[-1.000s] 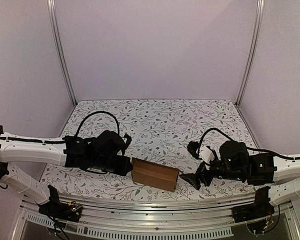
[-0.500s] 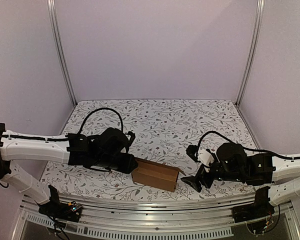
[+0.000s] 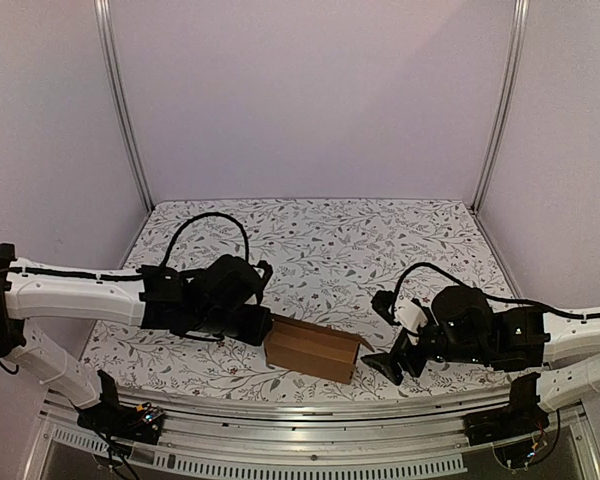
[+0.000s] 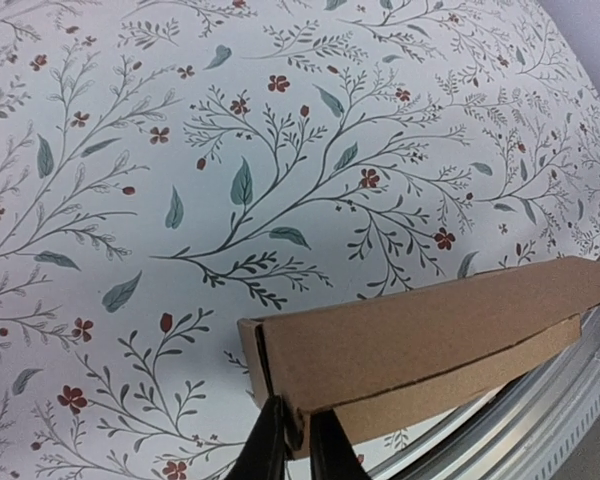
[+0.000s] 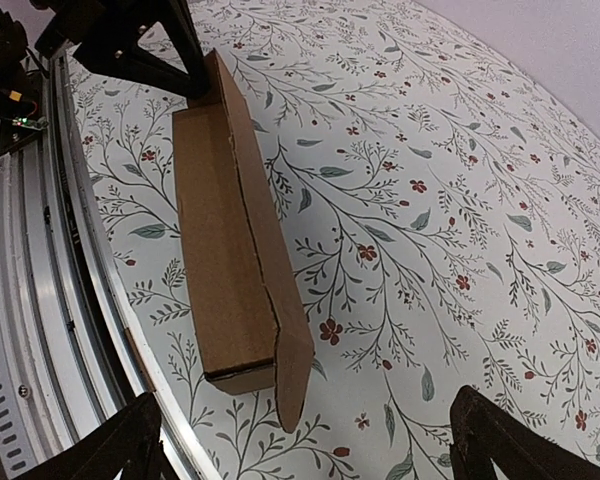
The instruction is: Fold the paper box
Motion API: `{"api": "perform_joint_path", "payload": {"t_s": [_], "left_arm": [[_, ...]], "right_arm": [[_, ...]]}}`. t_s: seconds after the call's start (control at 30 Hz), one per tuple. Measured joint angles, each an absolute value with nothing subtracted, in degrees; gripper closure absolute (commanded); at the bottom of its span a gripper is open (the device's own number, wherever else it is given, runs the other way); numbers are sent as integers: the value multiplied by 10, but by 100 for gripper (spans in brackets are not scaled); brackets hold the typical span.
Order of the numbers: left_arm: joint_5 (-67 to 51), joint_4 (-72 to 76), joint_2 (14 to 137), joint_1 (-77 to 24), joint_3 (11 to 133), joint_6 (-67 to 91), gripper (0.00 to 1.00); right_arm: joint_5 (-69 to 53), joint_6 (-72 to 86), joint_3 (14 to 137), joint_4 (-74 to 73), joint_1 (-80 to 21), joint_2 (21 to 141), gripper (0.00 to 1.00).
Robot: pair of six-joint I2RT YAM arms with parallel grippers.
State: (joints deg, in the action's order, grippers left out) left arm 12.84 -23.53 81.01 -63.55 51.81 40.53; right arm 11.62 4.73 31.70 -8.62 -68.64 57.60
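The paper box (image 3: pixel 310 350), a plain brown cardboard oblong, lies on the floral table near the front edge. My left gripper (image 3: pixel 267 328) is at its left end. In the left wrist view, the left gripper (image 4: pixel 298 450) is shut with its two fingers pinching the near corner edge of the paper box (image 4: pixel 430 340). My right gripper (image 3: pixel 382 362) stands open just off the box's right end, touching nothing. The right wrist view shows the paper box (image 5: pixel 225 260) lengthwise with a loose end flap (image 5: pixel 298 370) sticking out towards my right gripper (image 5: pixel 305 450); the left gripper (image 5: pixel 180 75) shows at its far end.
A metal rail (image 3: pixel 300 412) runs along the table's front edge, right beside the box, and shows as the rail (image 5: pixel 40 260) in the right wrist view. The floral table cover (image 3: pixel 330 250) stretches back to plain walls. Black cables loop over both wrists.
My left gripper barely moved at the box's left end and is shut on its corner edge. The right gripper hardly moved, staying open.
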Motion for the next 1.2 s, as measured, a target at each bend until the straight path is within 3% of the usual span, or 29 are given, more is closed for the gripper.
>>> {"api": "perform_joint_path", "payload": {"t_s": [0.63,0.87,1.2], "left_arm": [[162,-222,838,-648,518,408,99],[164,-219,844,-650,523,412,100],[168,-221,845,-653,524,416,100]], "right_arm": [[96,68,324,-87,-686,576,1],[82,76,331,-102,-687,574,26],[82,66,346,-121,-695,599,52]]}}
